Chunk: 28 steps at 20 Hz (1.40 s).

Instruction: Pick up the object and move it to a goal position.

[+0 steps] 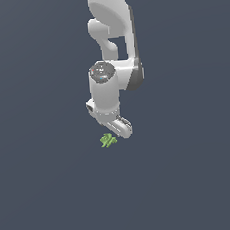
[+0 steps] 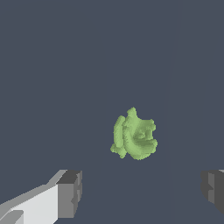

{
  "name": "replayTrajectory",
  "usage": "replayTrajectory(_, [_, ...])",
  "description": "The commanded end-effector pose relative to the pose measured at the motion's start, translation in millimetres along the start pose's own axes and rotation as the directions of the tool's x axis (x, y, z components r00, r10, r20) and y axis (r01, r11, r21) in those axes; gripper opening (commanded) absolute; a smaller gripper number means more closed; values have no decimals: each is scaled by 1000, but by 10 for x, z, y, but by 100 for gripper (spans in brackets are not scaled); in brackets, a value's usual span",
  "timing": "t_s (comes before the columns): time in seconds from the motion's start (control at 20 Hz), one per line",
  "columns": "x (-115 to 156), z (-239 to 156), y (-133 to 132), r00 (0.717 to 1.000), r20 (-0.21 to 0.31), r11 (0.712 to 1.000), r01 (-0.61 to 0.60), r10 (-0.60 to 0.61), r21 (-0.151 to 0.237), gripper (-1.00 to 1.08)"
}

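Observation:
The object (image 1: 108, 140) is a tiny bright green knobbly piece lying on the dark surface, just below the white gripper (image 1: 119, 131) in the exterior view. In the wrist view the object (image 2: 134, 135) shows as a green, ridged lump ahead of the gripper (image 2: 142, 190). The two dark fingertips (image 2: 70, 192) stand wide apart with nothing between them, so the gripper is open. It hangs close over the object without touching it.
The white arm (image 1: 111, 34) comes down from the top of the exterior view. A plain dark grey-blue surface (image 1: 44, 191) lies all around.

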<state>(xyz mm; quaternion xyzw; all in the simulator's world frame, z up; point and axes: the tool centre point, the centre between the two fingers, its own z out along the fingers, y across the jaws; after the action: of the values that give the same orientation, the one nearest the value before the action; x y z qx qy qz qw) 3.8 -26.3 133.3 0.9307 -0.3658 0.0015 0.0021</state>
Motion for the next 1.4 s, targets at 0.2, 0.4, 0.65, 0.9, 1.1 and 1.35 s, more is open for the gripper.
replayTrajectory(0.2, [12,143,13,981,4,981,-193,193,2,100])
replayTrajectory(0.4, [20,229,24,952,6,952,-307,307,1,100])
replayTrajectory(0.65, [29,318,38,906,6,906,-423,423,1,100])
replayTrajectory(0.9, [36,380,50,866,6,866,-500,500,0,100])
replayTrajectory(1.1, [39,409,55,844,5,844,-536,536,0,100])
replayTrajectory(1.35, [41,422,58,834,5,834,-552,552,0,100])
